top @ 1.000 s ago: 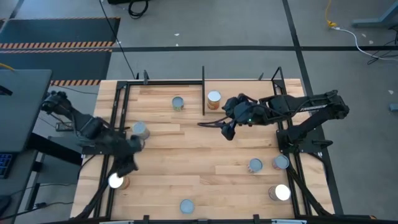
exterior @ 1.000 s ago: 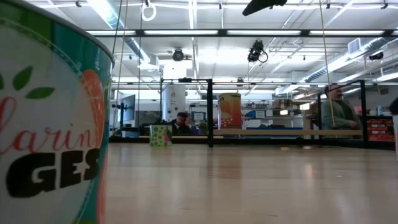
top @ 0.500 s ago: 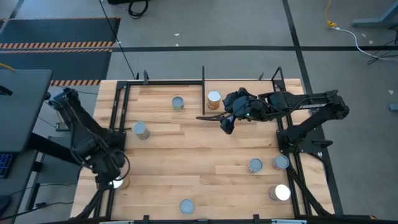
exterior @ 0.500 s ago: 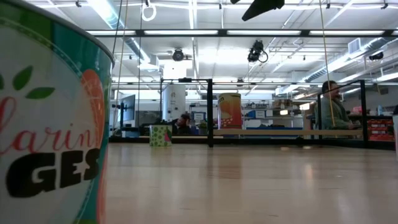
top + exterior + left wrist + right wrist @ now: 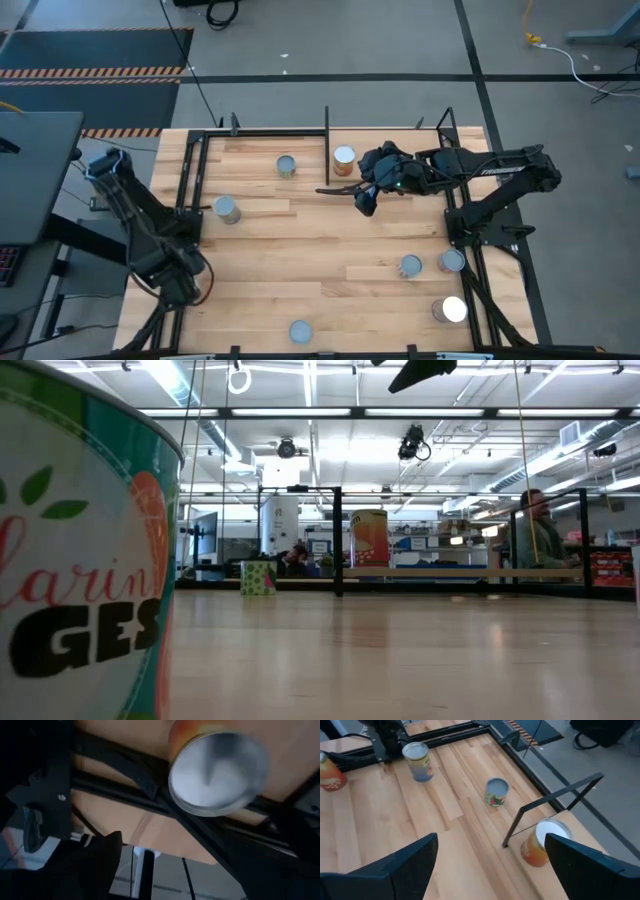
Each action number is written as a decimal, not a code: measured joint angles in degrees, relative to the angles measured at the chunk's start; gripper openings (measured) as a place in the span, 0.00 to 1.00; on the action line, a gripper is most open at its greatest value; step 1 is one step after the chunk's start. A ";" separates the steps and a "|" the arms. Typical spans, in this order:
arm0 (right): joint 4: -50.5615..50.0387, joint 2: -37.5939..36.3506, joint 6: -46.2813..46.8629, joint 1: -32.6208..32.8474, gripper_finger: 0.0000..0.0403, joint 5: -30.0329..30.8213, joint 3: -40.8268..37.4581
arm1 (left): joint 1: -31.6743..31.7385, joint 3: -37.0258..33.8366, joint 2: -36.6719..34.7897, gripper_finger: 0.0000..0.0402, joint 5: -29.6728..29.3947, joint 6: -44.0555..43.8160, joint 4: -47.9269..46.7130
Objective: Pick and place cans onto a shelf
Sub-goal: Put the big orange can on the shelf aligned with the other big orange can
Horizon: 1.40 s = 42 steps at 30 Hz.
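My left gripper (image 5: 182,288) hangs open over the table's near left corner. It covers an orange-sided can there in the high view. That can's silvery top (image 5: 217,772) shows ahead of the fingers, untouched. My right gripper (image 5: 362,200) is open and empty above the table, near the shelf's middle post (image 5: 327,150). An orange can (image 5: 344,158) stands inside the shelf frame (image 5: 338,540), just right of that post. It also shows in the right wrist view (image 5: 540,842). A green can (image 5: 286,165) and a yellow-blue can (image 5: 227,209) stand on the table's left half.
Three cans (image 5: 410,266) (image 5: 451,261) (image 5: 452,310) stand at the near right. One can (image 5: 300,331) stands at the near edge and fills the low view's left (image 5: 80,560). Black frame rails (image 5: 190,200) run along the table's sides. A person (image 5: 535,530) shows beyond the table.
My left gripper has swung from beside the yellow-blue can toward the table's near left corner and now covers the orange can there. My right gripper has gone a little toward the far edge, nearer the shelf's middle post. No can has moved.
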 joint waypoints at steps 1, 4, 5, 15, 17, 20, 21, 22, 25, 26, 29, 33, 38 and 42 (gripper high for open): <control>-0.01 0.00 0.32 0.00 0.93 -0.86 0.00 | 0.04 -1.09 0.02 0.89 1.50 0.05 0.55; 0.00 0.00 1.51 0.00 0.93 -2.36 0.00 | 0.11 -4.19 -0.09 0.89 3.64 -1.45 4.12; 0.00 0.00 1.73 0.00 0.93 -2.48 0.00 | 0.11 -4.97 -0.12 0.89 4.40 -2.08 5.08; -0.01 0.00 1.96 -1.03 0.93 -2.64 0.00 | -0.26 -8.26 -0.23 0.89 4.90 -0.69 7.54; -0.02 0.00 1.96 -1.18 0.93 -2.65 0.00 | -0.27 -8.12 -0.19 0.89 5.37 -0.15 7.90; -0.02 0.00 1.96 -1.41 0.93 -2.69 0.00 | -0.33 -6.43 0.07 0.89 4.15 0.86 6.32; 0.00 0.00 1.96 -1.52 0.93 -2.69 0.00 | -0.27 -5.64 0.13 0.89 4.02 1.40 5.86; 0.00 0.00 1.94 -1.73 0.93 -2.69 0.00 | -0.22 -4.85 0.03 0.89 4.32 2.36 5.67; -0.01 0.00 1.91 -2.34 0.93 -2.69 0.00 | -0.24 -3.50 -0.01 0.89 4.55 3.86 5.87; -0.02 0.00 1.83 -2.58 0.93 -2.69 0.00 | -0.24 -3.06 0.00 0.89 4.55 4.09 6.26; -0.03 0.00 1.75 -3.04 0.93 -2.69 0.00 | -0.33 -2.07 0.00 0.89 4.50 4.24 7.41; -0.05 0.00 1.70 -3.30 0.93 -2.84 0.00 | -0.33 -3.51 0.00 0.89 2.55 4.09 9.51; -0.08 0.00 0.97 -3.30 0.93 -3.18 0.00 | -0.33 -7.16 0.02 0.89 3.48 3.76 12.53; -0.22 0.00 0.87 -3.30 0.93 -3.23 0.00 | -0.33 -9.60 0.02 0.89 3.85 3.33 14.24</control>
